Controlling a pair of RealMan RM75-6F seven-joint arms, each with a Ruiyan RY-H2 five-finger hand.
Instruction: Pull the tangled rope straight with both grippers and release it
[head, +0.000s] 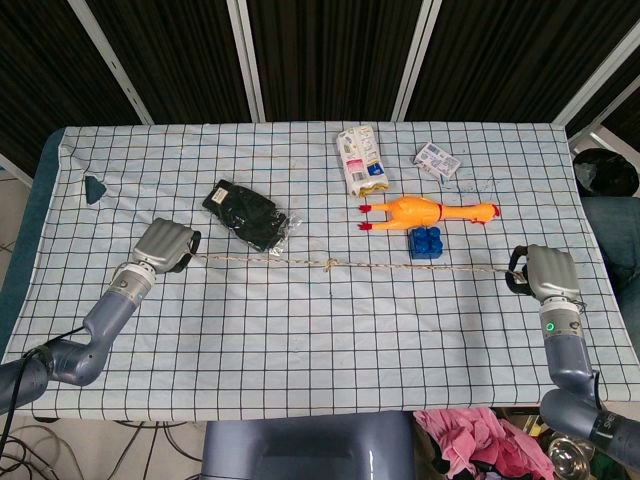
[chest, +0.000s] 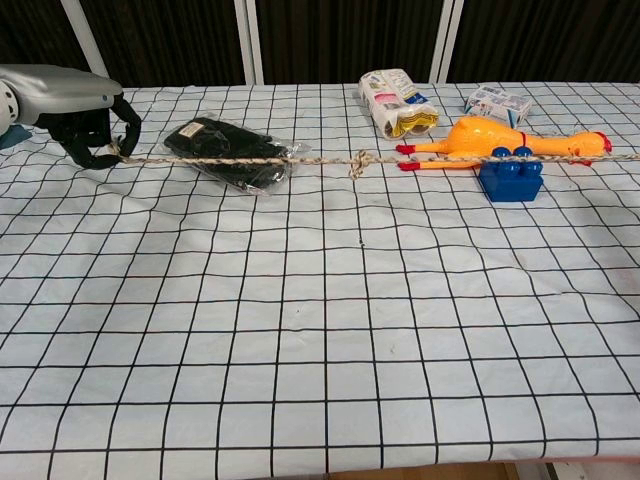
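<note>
A thin beige rope (head: 350, 265) (chest: 300, 158) runs taut in a nearly straight line across the table, with a small knot near its middle. My left hand (head: 165, 246) (chest: 85, 115) grips its left end with fingers curled around it. At the far right, my right hand (head: 540, 272) holds the other end in the head view; it lies outside the chest view. The rope hangs slightly above the cloth between the two hands.
A black packet (head: 247, 214) lies just behind the rope. A yellow rubber chicken (head: 425, 212), a blue block (head: 426, 243), a white pouch (head: 361, 160) and a small box (head: 437, 160) sit at the back right. A dark triangular bit (head: 95, 188) is at the far left.
</note>
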